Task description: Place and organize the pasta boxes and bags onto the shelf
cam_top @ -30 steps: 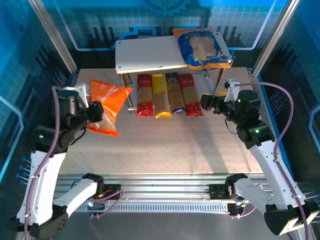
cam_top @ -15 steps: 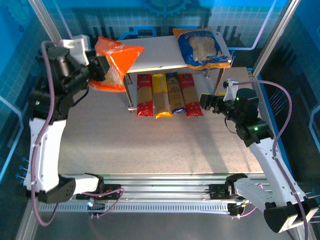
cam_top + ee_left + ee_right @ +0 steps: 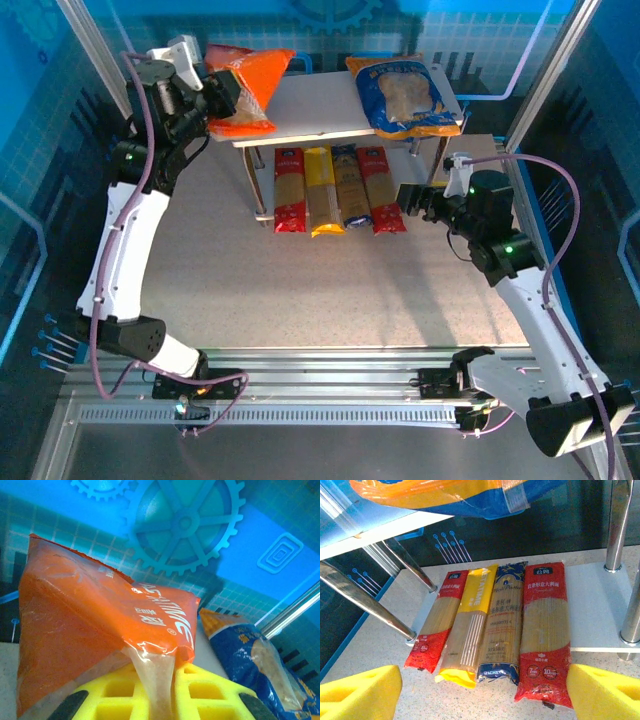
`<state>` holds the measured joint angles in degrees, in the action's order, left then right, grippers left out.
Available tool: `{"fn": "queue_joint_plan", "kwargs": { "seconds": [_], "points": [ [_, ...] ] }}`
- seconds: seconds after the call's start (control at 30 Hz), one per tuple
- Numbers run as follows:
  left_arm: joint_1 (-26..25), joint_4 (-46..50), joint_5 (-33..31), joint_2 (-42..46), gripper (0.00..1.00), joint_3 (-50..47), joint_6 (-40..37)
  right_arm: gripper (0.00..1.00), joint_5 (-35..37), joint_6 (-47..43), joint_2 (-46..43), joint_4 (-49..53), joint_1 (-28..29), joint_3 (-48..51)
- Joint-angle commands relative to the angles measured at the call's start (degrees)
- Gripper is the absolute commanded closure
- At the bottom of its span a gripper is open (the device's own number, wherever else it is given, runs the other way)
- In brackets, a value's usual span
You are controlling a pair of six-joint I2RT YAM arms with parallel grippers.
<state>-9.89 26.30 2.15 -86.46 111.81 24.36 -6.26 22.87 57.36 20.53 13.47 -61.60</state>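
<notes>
left jaws clamping orange bag [image 3: 248, 88], now lifted to shelf [image 3: 310, 118] top, right jaws wide

The dark blue pack [image 3: 502, 625] carries "SPAGHETTI" in white at its near end. The red pack [image 3: 545, 630] beside it shows Chinese characters and round badges reading "7 min" and "10". White capitals on the orange bag [image 3: 100, 630] and the yellow pack [image 3: 467, 630] are only partly legible.

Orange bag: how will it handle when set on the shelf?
Probably floppy: the orange bag creases and sags where the left hand pinches it. Likely slippery, given its glossy film. Being soft, it should slump flat on the shelf rather than roll.
</notes>
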Motion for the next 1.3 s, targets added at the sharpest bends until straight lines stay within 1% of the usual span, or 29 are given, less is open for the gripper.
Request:
{"fn": "queue_joint_plan", "kwargs": {
  "seconds": [0.0, 0.2, 0.43, 0.57, 0.87, 1.03, 1.13, 1.27],
  "points": [
    [-1.30, -14.75, -1.16, -1.24, 1.00, 4.66, 2.16, 0.14, -0.68, -0.13, 0.46, -0.63, 0.41, -1.81],
    [-4.32, -18.61, -4.49, -4.24, 1.00, 4.61, 3.00, 0.14, -1.17, 0.05, 1.07, -1.40, 0.48, -1.03],
    [-9.11, -23.69, -11.89, -7.81, 1.00, 3.15, 1.76, 0.14, -1.39, -0.01, 1.08, -1.96, 0.50, -0.49],
    [-11.67, -24.79, -16.76, -8.99, 1.00, 2.69, -0.95, 0.14, -1.13, -0.65, 1.00, -1.83, 0.55, -0.34],
    [-12.77, -29.67, -23.37, -8.99, 1.00, -2.83, -1.76, 0.13, -1.56, -1.09, 1.86, -2.00, 0.41, 0.15],
    [-12.87, -31.34, -24.77, -9.45, 1.00, -4.04, -1.66, 0.13, -1.69, -1.33, 2.22, -1.95, 0.37, -0.01],
    [-12.96, -30.60, -24.39, -9.79, 1.00, -4.35, -1.48, 0.13, -1.49, -1.26, 2.17, -1.84, 0.41, -0.01],
    [-12.96, -30.28, -23.74, -8.84, 1.00, -7.13, -0.99, 0.13, -1.47, -1.31, 1.96, -1.65, 0.35, 0.15]
  ]
}}
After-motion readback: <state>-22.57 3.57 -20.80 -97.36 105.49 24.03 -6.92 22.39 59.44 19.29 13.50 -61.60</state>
